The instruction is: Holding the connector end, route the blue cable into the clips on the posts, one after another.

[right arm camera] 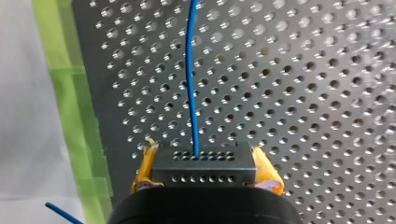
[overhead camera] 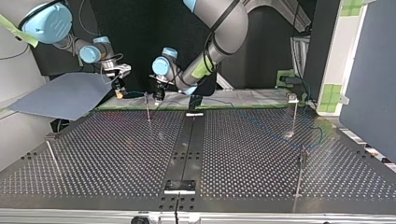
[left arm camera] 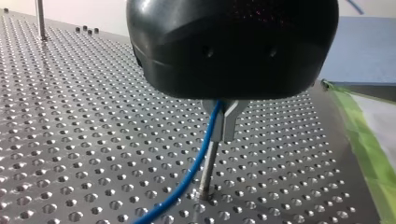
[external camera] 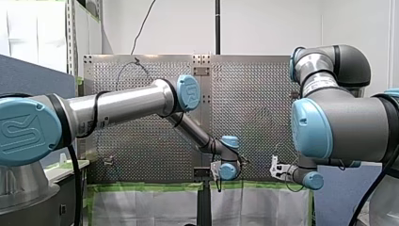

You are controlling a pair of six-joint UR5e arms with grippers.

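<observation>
Closest in, the right gripper (right arm camera: 204, 161) has its yellow pads (right arm camera: 144, 167) closed tight on the black connector (right arm camera: 204, 170), one pad against each side. From the connector, the blue cable (right arm camera: 190, 84) runs straight ahead over the table (right arm camera: 303, 93). Farther off, the left gripper (left arm camera: 223, 126) has its metal fingers (left arm camera: 231, 119) pinched nearly together around the cable, with a post (left arm camera: 208, 170) just under them.

At the top view's upper left, my right gripper (overhead camera: 120, 92), the connector (right arm camera: 203, 164) between its fingers (right arm camera: 145, 164), and my left gripper (overhead camera: 159, 95) flank a post (overhead camera: 148, 108) at the table's (overhead camera: 116, 158) far edge, the cable (right arm camera: 190, 70) strung between them.
</observation>
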